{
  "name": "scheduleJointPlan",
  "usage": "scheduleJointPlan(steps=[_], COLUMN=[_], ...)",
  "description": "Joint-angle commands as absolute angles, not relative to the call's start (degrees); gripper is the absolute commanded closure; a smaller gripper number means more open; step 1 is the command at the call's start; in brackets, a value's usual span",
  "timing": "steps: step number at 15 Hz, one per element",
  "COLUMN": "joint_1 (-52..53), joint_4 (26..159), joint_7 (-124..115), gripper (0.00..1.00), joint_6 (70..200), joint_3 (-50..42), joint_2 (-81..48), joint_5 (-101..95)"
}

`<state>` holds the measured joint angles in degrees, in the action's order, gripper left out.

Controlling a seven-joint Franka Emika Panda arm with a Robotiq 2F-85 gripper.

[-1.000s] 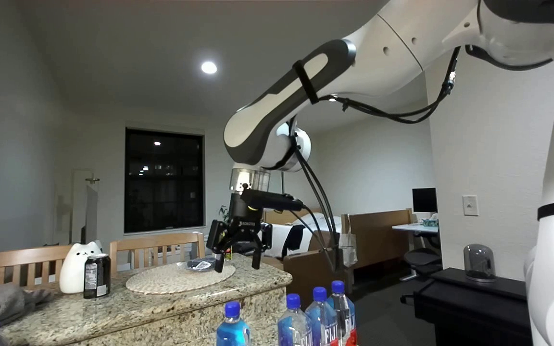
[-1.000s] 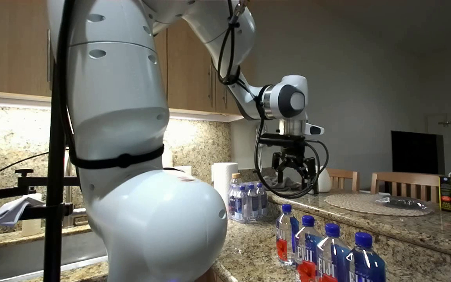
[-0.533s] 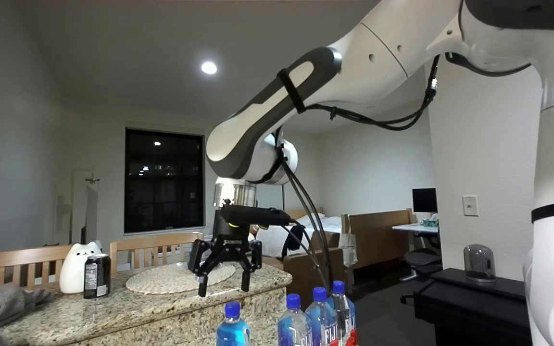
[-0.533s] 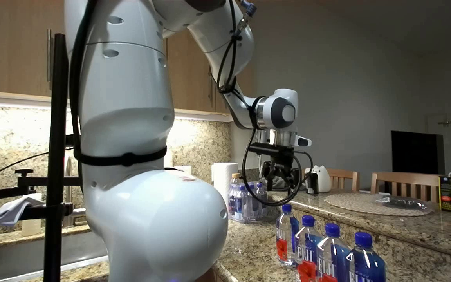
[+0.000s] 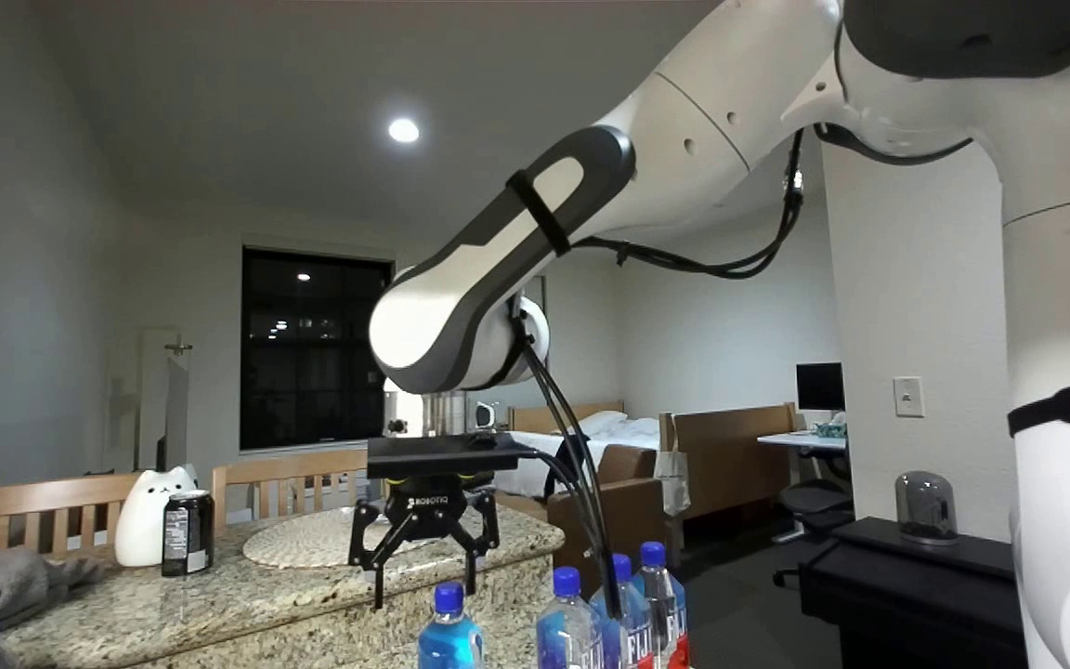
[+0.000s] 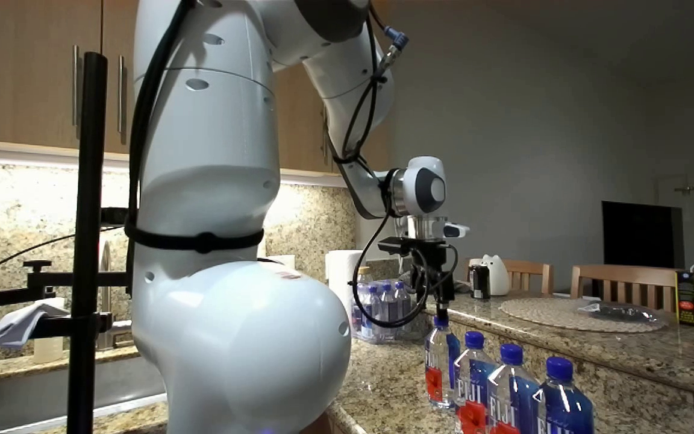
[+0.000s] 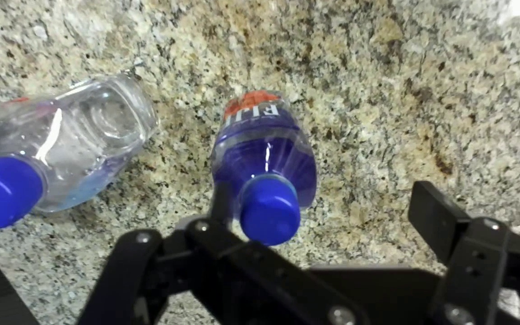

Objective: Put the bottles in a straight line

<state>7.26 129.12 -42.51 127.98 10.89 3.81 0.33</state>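
Wrist view: granite counter [image 7: 377, 113], gripper [image 7: 324, 198] above it with jaws wide apart. In an exterior view, four bottles [image 6: 506, 392] stand upright in a rough row, end one under the gripper; wrist view, its blue cap [image 7: 270, 210] shows between the fingers [image 7: 436, 221].

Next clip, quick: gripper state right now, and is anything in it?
Gripper: open, holding nothing; in the wrist view a blue cap shows between its spread jaws.
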Motion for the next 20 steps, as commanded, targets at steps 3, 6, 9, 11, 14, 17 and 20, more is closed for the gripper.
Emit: scheduleJointPlan(steps=[3,6,9,11,14,17,20], joint_1=[7.5,7.4,7.3,7.3,7.4,7.4,7.6], joint_4=[127.4,126.9,126.4,125.9,124.5,123.0,121.8], joint_7=[-48.3,-45.1,-41.4,-37.1,-31.2,-27.4,-25.8], gripper=[0.0,0.0,0.0,0.0,0.0,0.11,0.36], joint_6=[123.4,122.7,122.3,121.7,120.6,119.0,117.9], joint_3=[10.6,10.1,9.6,9.3,8.9,8.5,8.4], joint_2=[3.6,3.0,1.7,0.7,-0.7,-1.7,-2.0], joint_5=[-1.1,-0.5,-0.2,-0.3,-0.4,-0.9,-1.4])
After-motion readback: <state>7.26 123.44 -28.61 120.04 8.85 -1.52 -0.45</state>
